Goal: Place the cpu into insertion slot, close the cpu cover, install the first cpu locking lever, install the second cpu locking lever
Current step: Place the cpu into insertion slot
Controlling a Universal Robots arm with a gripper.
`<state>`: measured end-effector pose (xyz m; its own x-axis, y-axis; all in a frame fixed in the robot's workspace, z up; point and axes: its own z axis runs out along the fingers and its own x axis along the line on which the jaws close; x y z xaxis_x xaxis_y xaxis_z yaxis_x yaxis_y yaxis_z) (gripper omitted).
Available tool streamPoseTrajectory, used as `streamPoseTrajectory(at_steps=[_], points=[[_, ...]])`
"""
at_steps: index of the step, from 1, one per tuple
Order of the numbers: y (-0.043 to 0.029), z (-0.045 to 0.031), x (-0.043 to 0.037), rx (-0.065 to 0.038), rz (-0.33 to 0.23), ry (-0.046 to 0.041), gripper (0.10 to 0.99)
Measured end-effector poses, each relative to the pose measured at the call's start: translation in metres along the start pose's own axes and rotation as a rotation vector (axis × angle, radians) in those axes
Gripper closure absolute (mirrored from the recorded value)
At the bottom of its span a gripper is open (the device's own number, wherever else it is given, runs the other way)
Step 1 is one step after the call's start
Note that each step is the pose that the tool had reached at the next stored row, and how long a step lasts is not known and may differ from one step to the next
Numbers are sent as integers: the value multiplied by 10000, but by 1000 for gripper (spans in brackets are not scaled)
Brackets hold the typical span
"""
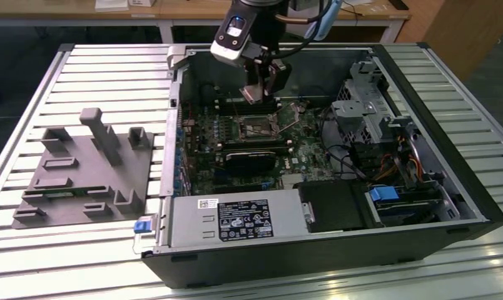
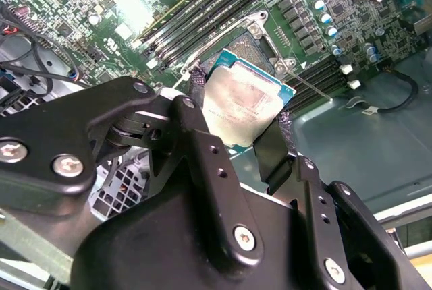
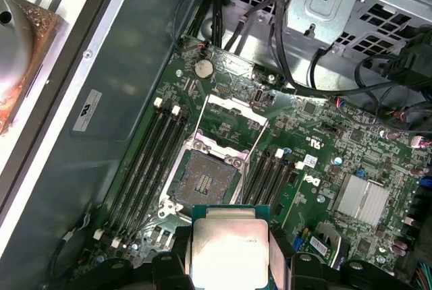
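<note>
My gripper [image 1: 263, 87] hangs inside the open computer case, shut on the cpu [image 1: 253, 94]. The cpu [image 2: 236, 108] is a pale silver square chip with a green edge, pinched on two opposite sides between the black fingers [image 2: 273, 148]. Just beyond and below it lies the insertion slot [image 3: 202, 181], a dark square socket with a metal rim, bare and uncovered. The cpu cover [image 3: 233, 120], a thin silver frame, is swung open on the far side of the slot. In the exterior view the slot [image 1: 256, 129] sits a short way below the gripper. A thin metal lever [image 2: 305, 83] runs beside the socket.
Long black memory slots [image 3: 152, 162] flank the socket. A black block [image 1: 251, 161] sits on the board nearer the power supply [image 1: 234, 219]. A metal drive cage [image 1: 364, 106] and cables [image 1: 351, 162] fill the exterior view's right. A grey fixture [image 1: 84, 169] lies outside the case.
</note>
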<state>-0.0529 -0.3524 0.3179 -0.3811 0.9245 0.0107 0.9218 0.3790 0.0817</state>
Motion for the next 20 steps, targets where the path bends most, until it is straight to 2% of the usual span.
streamPoseTrajectory(at_steps=[20], points=[[-4, 47, -1, 0, 0, 0, 545]])
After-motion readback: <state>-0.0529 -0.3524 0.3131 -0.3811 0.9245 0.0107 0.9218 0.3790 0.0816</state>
